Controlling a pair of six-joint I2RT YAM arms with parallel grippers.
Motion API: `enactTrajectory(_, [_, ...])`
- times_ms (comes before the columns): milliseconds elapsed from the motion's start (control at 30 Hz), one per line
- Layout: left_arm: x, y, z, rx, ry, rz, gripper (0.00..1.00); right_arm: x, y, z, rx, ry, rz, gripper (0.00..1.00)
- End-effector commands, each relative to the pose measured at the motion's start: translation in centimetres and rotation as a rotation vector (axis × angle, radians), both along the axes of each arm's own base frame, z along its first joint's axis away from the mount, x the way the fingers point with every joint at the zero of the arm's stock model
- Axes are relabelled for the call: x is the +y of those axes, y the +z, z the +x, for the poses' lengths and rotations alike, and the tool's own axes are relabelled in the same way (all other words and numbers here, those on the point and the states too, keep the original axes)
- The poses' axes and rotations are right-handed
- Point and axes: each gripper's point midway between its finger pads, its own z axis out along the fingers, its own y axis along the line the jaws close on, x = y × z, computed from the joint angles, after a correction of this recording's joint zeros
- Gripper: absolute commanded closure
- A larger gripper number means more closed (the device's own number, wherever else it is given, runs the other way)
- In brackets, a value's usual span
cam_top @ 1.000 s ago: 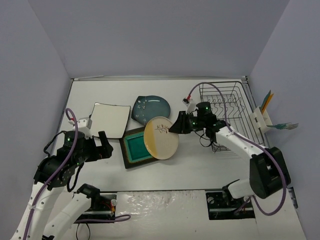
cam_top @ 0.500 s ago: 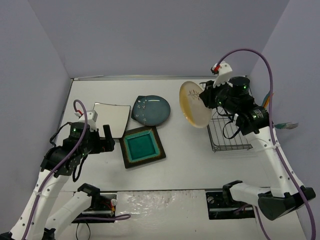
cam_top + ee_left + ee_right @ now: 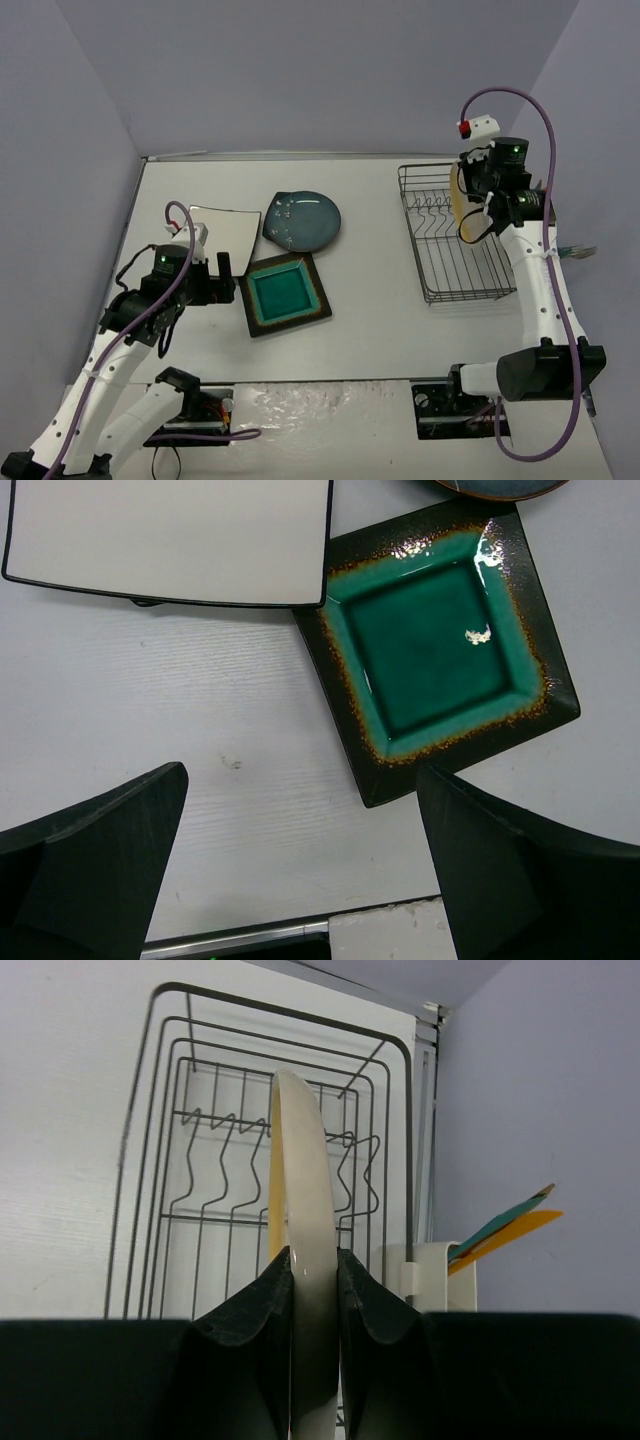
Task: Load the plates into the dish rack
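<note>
Cream plate (image 3: 300, 1150) swung right off the stack, now edge-up over dish rack (image 3: 160, 1190), right pincer (image 3: 313, 1272) clamped on its rim. Left pincer (image 3: 300, 830) apart, left of black square plate (image 3: 440, 650). Slotting next, likely.

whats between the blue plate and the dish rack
Nothing. The top view shows only bare table between the blue plate and the dish rack.

top: high above the near edge, looking down over the whole worktop (image 3: 370, 330) | left wrist: close, straight down, shares the black-and-teal square plate (image 3: 440, 650) with top | right wrist: close, facing the far-right rack (image 3: 220, 1175), also in top
</note>
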Motion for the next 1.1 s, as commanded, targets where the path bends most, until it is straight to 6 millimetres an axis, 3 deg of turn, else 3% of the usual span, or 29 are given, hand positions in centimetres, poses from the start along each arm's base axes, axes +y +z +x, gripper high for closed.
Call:
enactTrajectory(0, [-0.7, 1.5, 1.8, -0.127, -0.021, -0.026, 0.03, -4.5, 8.0, 4.1, -0.302, -0.060, -0.055, 1.00])
enactTrajectory(167, [-1.7, 0.0, 1.7, -0.106, -0.051, -0.065, 0.03, -6.5, 7.3, 6.2, -0.297, -0.097, -0.049, 1.00])
enactTrajectory(300, [-1.1, -0.3, 2.0, -0.103, -0.035, -0.034, 0.03, -7.3, 7.5, 7.4, -0.326, -0.107, -0.036, 1.00])
enactTrajectory(500, [-1.0, -0.5, 2.1, -0.092, -0.033, -0.023, 0.03, -8.4, 6.1, 9.0, -0.311, -0.117, -0.032, 1.00])
enactTrajectory(767, [-1.0, -0.7, 2.1, -0.084, -0.033, -0.018, 0.03, -9.1, 5.8, 9.0, -0.319, -0.128, -0.038, 1.00])
enactTrajectory(933, [-0.9, -0.8, 2.1, -0.078, -0.028, -0.012, 0.03, -9.6, 8.2, 9.1, -0.405, -0.139, -0.048, 1.00])
enactTrajectory(1067, [-0.9, -0.9, 2.1, -0.075, -0.028, -0.011, 0.03, -9.4, 7.9, 9.4, -0.400, -0.125, -0.039, 1.00])
